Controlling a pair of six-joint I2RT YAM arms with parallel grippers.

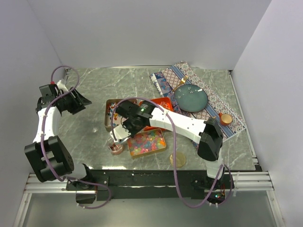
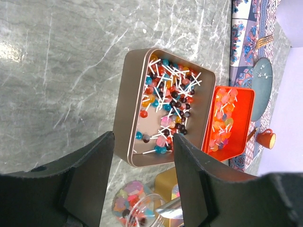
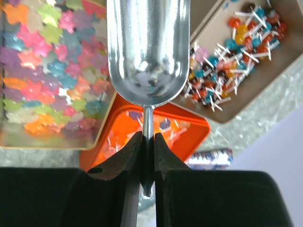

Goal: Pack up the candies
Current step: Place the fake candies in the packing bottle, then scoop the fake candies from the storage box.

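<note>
Entry: left pincer (image 2: 143,138) is hanging with jaws apart, empty, candies (image 2: 168,101) lying in the tin (image 2: 134,94) just beyond its tips; right pincer (image 3: 147,138) is clamping the scoop (image 3: 147,47) by its thin stem, which looks to be risking a swivel and a scattered load.

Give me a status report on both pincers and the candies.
Left pincer open, empty. Right pincer shut on scoop handle; scoop looks empty. Candies in open tins, some in jar. Nothing blocking.
</note>
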